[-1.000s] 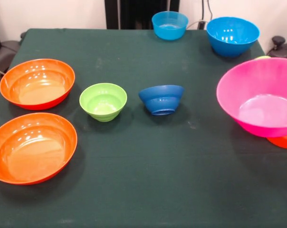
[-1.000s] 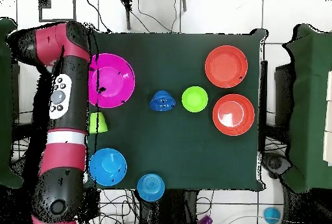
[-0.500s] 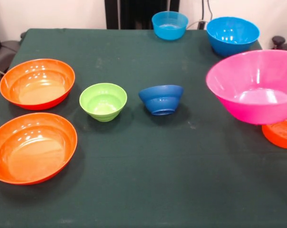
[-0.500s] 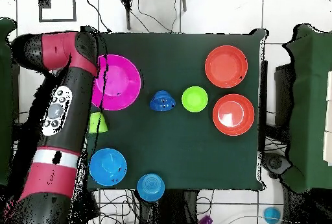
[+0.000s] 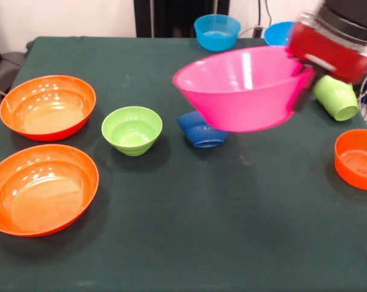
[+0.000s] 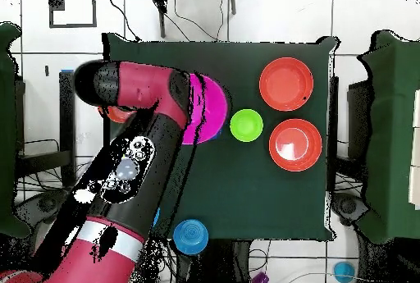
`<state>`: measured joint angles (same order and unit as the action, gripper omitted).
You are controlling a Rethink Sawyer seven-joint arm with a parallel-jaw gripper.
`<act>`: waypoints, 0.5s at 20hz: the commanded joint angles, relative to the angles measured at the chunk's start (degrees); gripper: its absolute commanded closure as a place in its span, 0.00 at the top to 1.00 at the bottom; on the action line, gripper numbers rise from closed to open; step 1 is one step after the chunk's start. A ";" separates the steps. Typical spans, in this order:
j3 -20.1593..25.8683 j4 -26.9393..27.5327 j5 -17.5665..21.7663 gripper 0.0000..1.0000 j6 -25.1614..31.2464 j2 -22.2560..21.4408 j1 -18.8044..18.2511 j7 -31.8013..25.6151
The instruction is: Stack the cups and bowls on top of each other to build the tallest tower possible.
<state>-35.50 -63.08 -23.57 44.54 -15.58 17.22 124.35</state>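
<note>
Since 1 s ago the big pink bowl has left the table's right edge, gone up and swung toward mid-table — it now hangs in the air, tilted, over the small dark blue bowl, hiding most of it. The arm has come into the front view at top right, up against the pink bowl's rim. Lifting it uncovered the smaller orange bowl, sitting alone by the right edge, and the lime green cup, on its side just behind.

Gripper is visible in just one view: arm body covers it overhead, but the front view shows its red body and black fingers at the rim. It's closed on the rim, and the bowl being airborne shows it's being carried.

Elsewhere: two wide orange bowls at left, w/ the other nearer the camera, small lime green bowl beside the dark blue one, and a sky blue bowl at the far edge.

Step in hand, I'd judge: transport of the pink bowl — probably toward a wide orange bowl as base. Next move calls for carrying on across, levelling the bowl, centring over the target, then lowering before release. Needs clearance over the small bowls en route.
</note>
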 commanded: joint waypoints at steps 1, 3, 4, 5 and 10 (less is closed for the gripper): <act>14.72 -15.86 9.96 0.00 -7.06 -8.40 -3.66 -19.40; 15.45 -17.45 11.59 0.00 -8.02 -9.39 -4.06 -18.18; 15.53 -18.18 12.00 0.00 -8.36 -9.78 -4.15 -17.51; 15.89 -18.54 12.54 0.00 -8.17 -10.10 -4.46 -16.80; 17.40 -18.83 15.76 0.00 -7.12 -11.21 -5.63 -14.59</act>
<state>-29.26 -75.44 -13.71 39.07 -23.97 11.98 120.06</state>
